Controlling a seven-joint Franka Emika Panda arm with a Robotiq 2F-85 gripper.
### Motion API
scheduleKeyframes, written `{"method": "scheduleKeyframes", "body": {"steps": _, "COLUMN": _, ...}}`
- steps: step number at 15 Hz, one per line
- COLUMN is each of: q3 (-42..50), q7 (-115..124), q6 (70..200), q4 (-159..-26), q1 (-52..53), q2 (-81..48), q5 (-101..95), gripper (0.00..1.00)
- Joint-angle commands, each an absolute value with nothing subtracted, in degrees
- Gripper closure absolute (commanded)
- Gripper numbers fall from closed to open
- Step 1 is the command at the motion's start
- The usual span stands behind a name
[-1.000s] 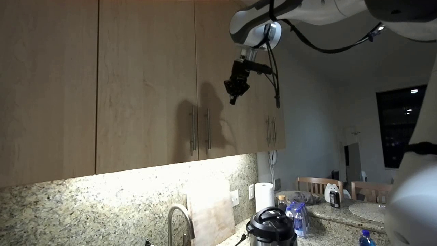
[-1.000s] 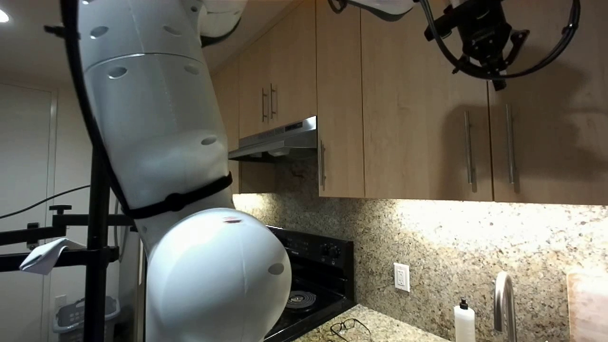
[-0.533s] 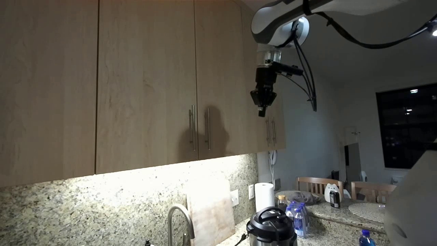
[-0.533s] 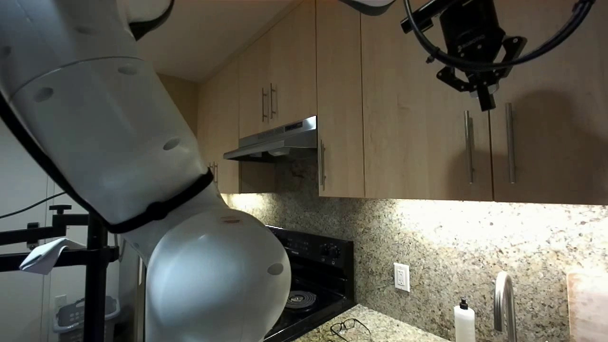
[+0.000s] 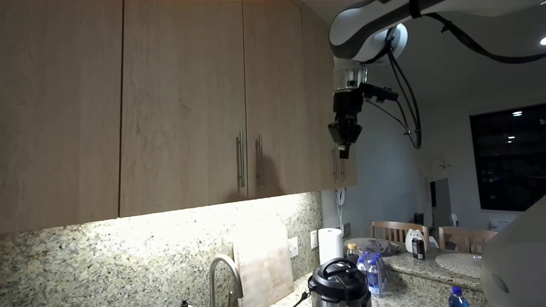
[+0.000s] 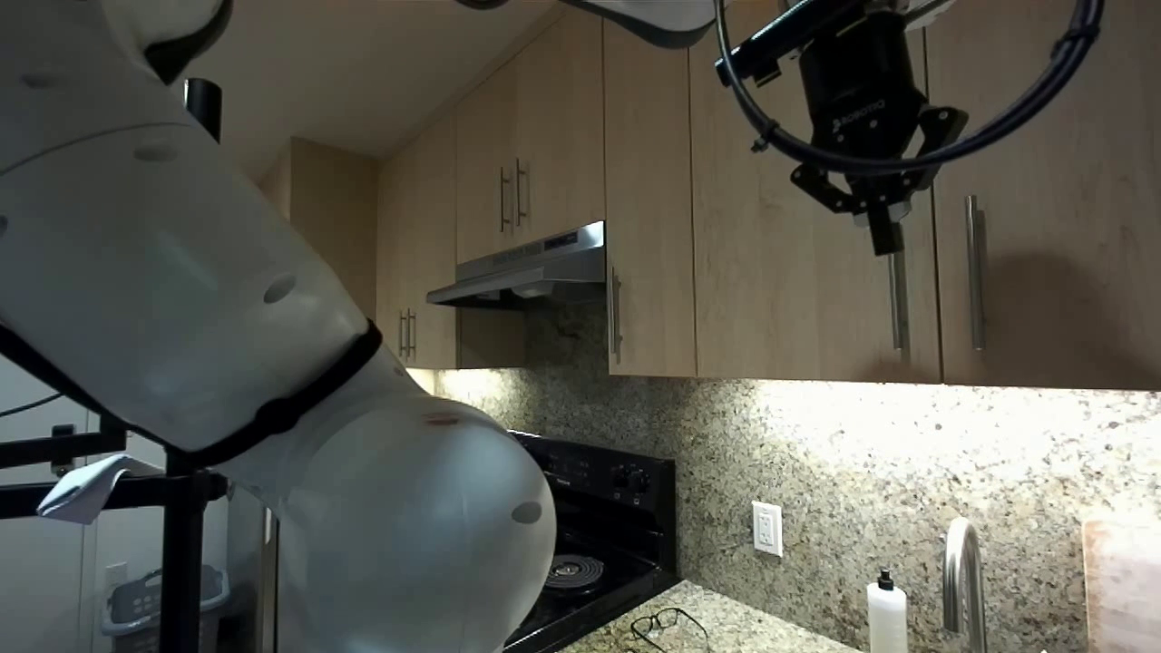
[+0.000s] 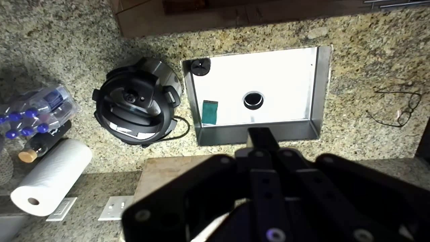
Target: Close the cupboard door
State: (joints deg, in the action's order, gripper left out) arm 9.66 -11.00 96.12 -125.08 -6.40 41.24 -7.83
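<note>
Tall light wood cupboard doors show in both exterior views, all lying flat in line. One middle door [image 5: 183,102] [image 6: 789,272] has a slim vertical bar handle near its right edge. The matching door beside it [image 5: 273,98] [image 6: 1052,209] has its handle near its left edge. I cannot tell which is the task's door; no white inner face shows. My gripper [image 5: 344,152] [image 6: 884,238] hangs pointing down in front of the doors, apart from them. In the wrist view the gripper [image 7: 263,134] has its fingers together, with nothing seen between them.
Below are a sink [image 7: 324,90], a faucet [image 5: 226,273], a pressure cooker [image 5: 339,281], a cutting board [image 5: 264,260], a paper towel roll [image 5: 330,246] and water bottles [image 5: 374,273]. A range hood [image 6: 535,268], stove [image 6: 590,517], soap bottle [image 6: 886,612] and glasses [image 6: 668,624] also show.
My gripper has moved down and away from the doors, and now points more straight down. Its shadow on the doors has slid lower. The doors have not moved.
</note>
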Motion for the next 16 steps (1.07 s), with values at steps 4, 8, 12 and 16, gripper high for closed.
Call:
{"method": "scheduleKeyframes", "body": {"steps": 4, "q3": 9.57, "q7": -12.94, "q6": 92.40, "q4": -129.77, "q1": -4.64, "q2": 44.46, "q5": -8.58, "gripper": 1.00}}
{"method": "scheduleKeyframes", "body": {"steps": 8, "q3": 9.44, "q7": -12.96, "q6": 91.48, "q4": -130.54, "q1": -3.83, "q2": 44.77, "q5": -8.74, "gripper": 1.00}}
{"method": "scheduleKeyframes", "body": {"steps": 12, "q3": 9.30, "q7": -12.59, "q6": 91.08, "q4": -130.34, "q1": -3.85, "q2": 44.66, "q5": -9.12, "gripper": 0.73}}
{"method": "scheduleKeyframes", "body": {"steps": 16, "q3": 9.42, "q7": -12.87, "q6": 89.35, "q4": -129.62, "q1": -3.74, "q2": 44.80, "q5": -8.96, "gripper": 0.49}}
